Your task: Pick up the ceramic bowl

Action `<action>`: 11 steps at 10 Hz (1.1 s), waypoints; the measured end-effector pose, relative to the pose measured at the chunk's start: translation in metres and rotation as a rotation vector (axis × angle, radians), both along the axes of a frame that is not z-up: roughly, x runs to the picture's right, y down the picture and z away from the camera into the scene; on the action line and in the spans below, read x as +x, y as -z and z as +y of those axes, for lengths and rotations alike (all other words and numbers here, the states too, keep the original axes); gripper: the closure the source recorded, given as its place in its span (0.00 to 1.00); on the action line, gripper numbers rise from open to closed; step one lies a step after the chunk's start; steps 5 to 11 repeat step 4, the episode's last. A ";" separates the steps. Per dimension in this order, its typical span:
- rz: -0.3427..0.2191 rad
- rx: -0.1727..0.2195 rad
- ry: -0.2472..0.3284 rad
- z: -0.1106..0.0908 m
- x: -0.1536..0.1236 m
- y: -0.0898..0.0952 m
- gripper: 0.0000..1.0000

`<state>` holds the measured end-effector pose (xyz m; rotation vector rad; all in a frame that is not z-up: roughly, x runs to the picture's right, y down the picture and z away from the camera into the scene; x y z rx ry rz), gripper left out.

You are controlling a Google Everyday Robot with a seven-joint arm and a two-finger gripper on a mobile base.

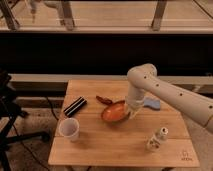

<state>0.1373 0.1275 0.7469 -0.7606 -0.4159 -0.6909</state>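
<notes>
The ceramic bowl point(114, 112) is orange, wide and shallow, and is held up over the middle of the wooden table point(120, 150). It looks tilted, with its right rim higher. My gripper point(131, 113) hangs from the white arm, which reaches in from the right. It is right at the bowl's right rim and touches or overlaps it. The small white cup point(69, 129) stands upright at the table's front left, apart from the gripper.
A black flat box point(75, 106) lies at the left. A dark red object point(103, 99) lies just behind the bowl. A blue object point(152, 103) lies to the right of the arm. A small white bottle point(156, 140) stands front right. Dark equipment point(7, 107) stands left of the table.
</notes>
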 end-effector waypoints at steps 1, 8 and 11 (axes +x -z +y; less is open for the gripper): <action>-0.003 0.003 -0.001 -0.003 0.001 0.001 1.00; -0.014 0.007 0.002 -0.009 -0.001 0.004 1.00; -0.014 0.007 0.002 -0.009 -0.001 0.004 1.00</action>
